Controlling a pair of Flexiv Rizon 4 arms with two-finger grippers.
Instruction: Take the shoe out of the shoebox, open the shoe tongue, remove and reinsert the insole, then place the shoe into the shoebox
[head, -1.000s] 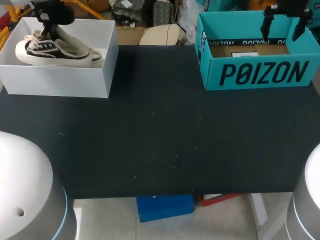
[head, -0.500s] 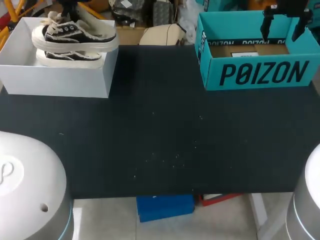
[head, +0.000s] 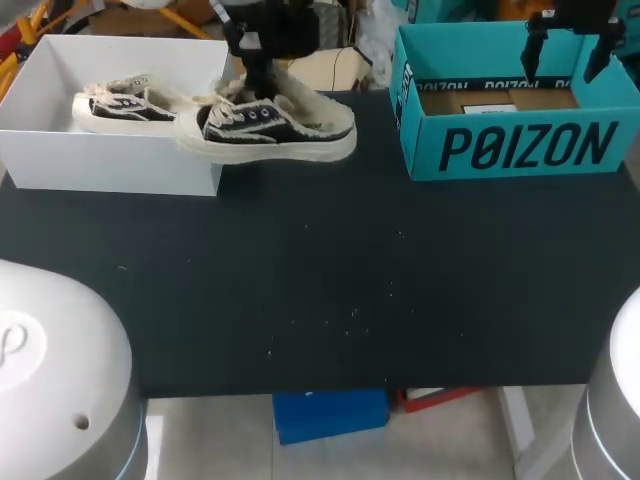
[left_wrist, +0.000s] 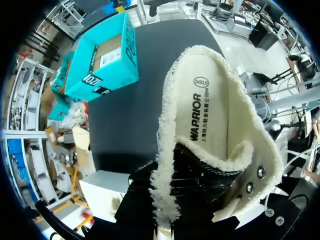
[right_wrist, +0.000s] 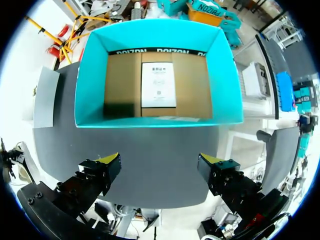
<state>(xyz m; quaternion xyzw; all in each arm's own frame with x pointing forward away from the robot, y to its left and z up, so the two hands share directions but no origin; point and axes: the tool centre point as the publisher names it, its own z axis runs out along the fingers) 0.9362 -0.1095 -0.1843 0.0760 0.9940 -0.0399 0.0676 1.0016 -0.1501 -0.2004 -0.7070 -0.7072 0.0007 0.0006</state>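
The left pincer (head: 258, 88) is closed on a black canvas low-top shoe with cream fleecy lining and a pale rubber sole (head: 270, 132), holding it at the opening. The fingertips are hidden inside the shoe. The shoe hangs directly under this pincer, roughly level. Its toe overlaps the near corner of the open white cardboard shoebox (head: 110, 160) and its heel is out over the black bench (head: 350, 290).

In the left wrist view the shoe fills the space just ahead of the pincer with its opening turned to the camera. The cream insole (left_wrist: 212, 115) lies flat inside it, ringed by the fleecy collar, and two metal eyelets show on the black upper. The yellow tips cannot be seen there.

A second matching black-and-cream shoe (head: 125, 108) rests inside the white shoebox, beside the held one and well off to the outer side of the left pincer.

The right pincer (head: 567, 45) hovers on the near side of an open teal cardboard box (head: 520, 150). Its fingers are spread wide with nothing between them. From the right wrist view, both yellow-tipped fingers (right_wrist: 111, 159) stand far apart. The teal box lies ahead of them, showing a brown cardboard floor with a white paper sheet (right_wrist: 158, 85) on it. The bench surface runs under the fingers.
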